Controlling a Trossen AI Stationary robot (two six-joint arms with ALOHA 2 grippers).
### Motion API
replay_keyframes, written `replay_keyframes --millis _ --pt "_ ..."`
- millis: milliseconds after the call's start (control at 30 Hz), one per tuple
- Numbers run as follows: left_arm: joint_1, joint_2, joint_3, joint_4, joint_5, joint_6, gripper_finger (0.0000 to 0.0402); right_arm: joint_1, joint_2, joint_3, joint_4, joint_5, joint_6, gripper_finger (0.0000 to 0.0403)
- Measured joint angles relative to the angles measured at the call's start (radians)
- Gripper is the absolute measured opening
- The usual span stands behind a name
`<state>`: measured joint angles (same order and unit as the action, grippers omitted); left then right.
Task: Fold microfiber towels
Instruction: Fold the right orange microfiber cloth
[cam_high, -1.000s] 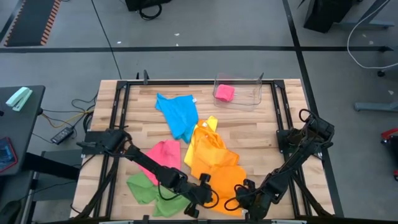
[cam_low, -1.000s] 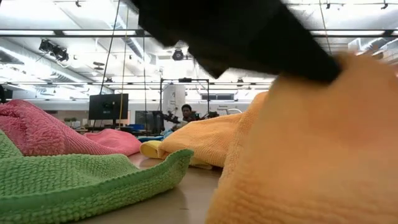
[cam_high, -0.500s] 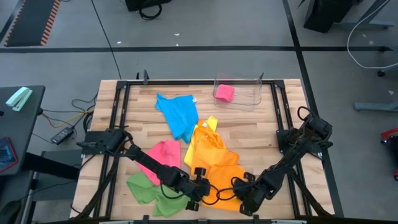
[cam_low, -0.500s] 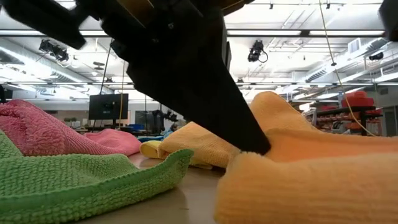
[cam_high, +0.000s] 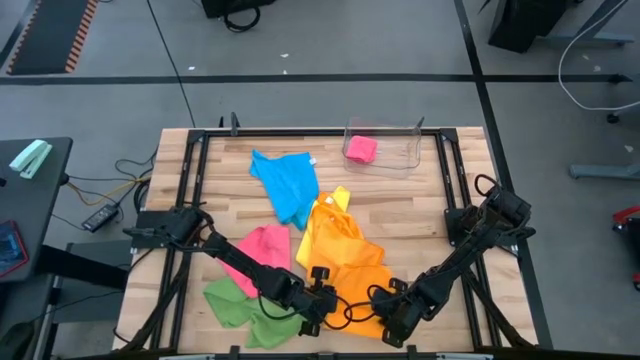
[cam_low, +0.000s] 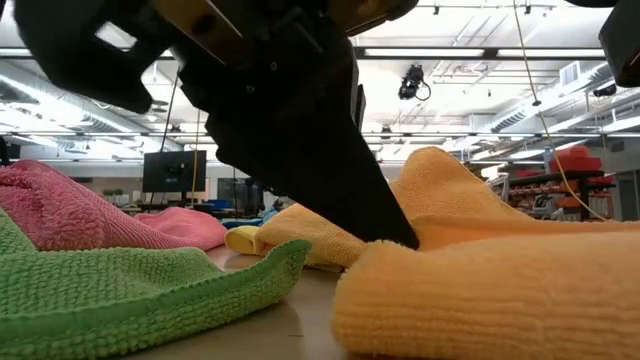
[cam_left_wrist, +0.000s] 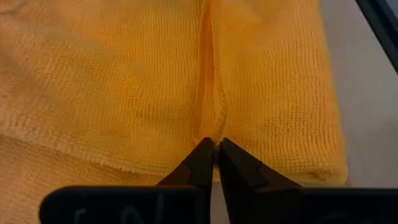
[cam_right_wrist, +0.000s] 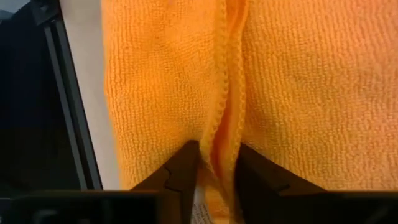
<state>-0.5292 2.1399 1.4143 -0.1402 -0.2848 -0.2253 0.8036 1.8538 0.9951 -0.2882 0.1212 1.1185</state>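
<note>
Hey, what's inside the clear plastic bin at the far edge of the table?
One crumpled pink cloth lies in the clear plastic bin, toward its left end. The rest of the bin looks bare. Whether anything lies beneath that cloth cannot be seen.

Clear plastic bin (cam_high: 385, 150) at table's (cam_high: 420, 215) far edge; black monitor (cam_low: 173, 171) in room behind.

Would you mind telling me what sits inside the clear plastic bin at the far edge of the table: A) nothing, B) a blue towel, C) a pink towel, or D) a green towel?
C: the high view shows a small pink towel bunched inside the clear bin, while the blue towel lies outside on the table.
</note>
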Motion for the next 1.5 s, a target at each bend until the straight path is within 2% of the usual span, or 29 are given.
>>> replay_keyframes --millis 200,400,533,700,800,1100,1500 --pt "-0.005 0.0 0.0 -0.008 0.0 0.043 0.0087 0.0 -0.023 -0.002 -0.028 -0.031 -0.009 0.0156" --pt "-0.008 0.0 0.0 -0.007 0.0 0.039 0.0167 -0.003 -0.063 -0.006 -0.096 -0.025 -0.016 0.018" --pt "-0.013 -0.018 0.0 -0.015 0.0 0.036 0.0195 -0.012 -0.064 -0.006 -0.125 -0.03 -0.033 0.0193" --pt "-0.035 -0.067 0.001 0.014 0.005 0.172 0.0191 -0.038 -0.065 -0.005 -0.145 -0.044 -0.098 0.0203" --pt "-0.048 -0.067 0.001 0.078 0.008 0.204 0.0181 -0.056 -0.065 -0.005 -0.138 -0.03 -0.127 0.0207" --pt "-0.031 0.001 0.0 0.147 -0.007 0.163 0.0158 -0.057 -0.066 -0.004 -0.105 -0.014 -0.133 0.0224" --pt "0.0 0.04 0.0 0.125 -0.007 0.133 0.0133 -0.026 -0.067 0.002 -0.099 -0.099 -0.039 0.0254"
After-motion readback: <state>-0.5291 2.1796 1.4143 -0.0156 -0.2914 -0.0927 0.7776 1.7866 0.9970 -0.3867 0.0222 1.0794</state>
